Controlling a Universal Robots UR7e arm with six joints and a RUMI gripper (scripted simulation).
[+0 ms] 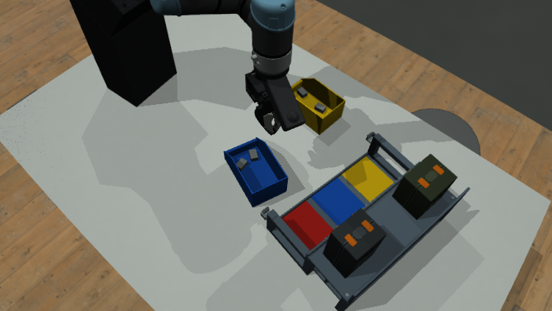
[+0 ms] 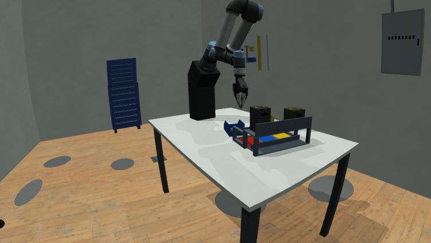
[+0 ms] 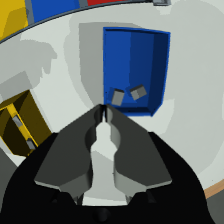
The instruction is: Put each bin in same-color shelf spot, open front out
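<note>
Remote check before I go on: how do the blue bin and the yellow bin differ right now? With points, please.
The blue bin [image 1: 266, 185] [image 3: 140, 60] is nearer the shelf's red mark [image 1: 307, 224]; the yellow bin [image 1: 322, 116] is farther from it. They differ in color, blue versus yellow. Both hold two gray parts and sit off the shelf.
</note>
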